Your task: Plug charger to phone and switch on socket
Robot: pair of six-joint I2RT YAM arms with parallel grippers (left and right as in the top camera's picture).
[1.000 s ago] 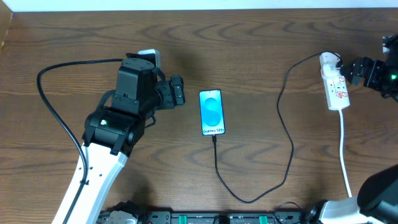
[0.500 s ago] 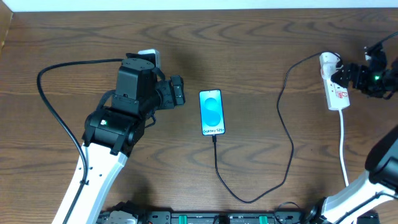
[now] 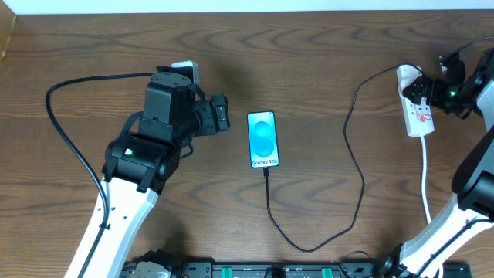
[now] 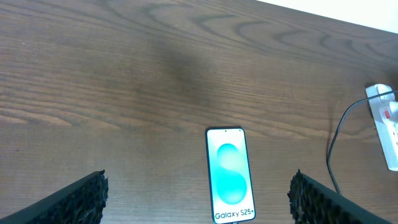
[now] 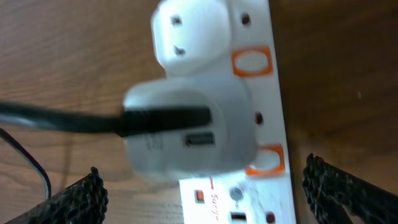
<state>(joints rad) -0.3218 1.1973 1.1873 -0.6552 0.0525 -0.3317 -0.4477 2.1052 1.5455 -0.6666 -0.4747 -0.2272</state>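
The phone [image 3: 262, 139] lies face up mid-table, its blue screen lit, and also shows in the left wrist view [image 4: 230, 176]. The charger's black cable [image 3: 356, 166] runs from the phone's near end, loops right, and ends in a pale plug [image 5: 186, 127] seated in the white socket strip [image 3: 417, 108]. My right gripper [image 3: 425, 90] is open, and its fingers [image 5: 205, 196] straddle the socket strip [image 5: 264, 205] near the orange switches. My left gripper [image 3: 222, 113] is open and empty [image 4: 196, 202], just left of the phone.
The strip's white lead [image 3: 427, 185] runs toward the front edge at the right. The left arm's black cable [image 3: 65, 139] curves over the left of the table. The socket strip [image 4: 388, 118] shows at the right edge of the left wrist view.
My right gripper has moved left and swung in over the plug end of the socket strip. The left arm, the phone and the cable have not moved.
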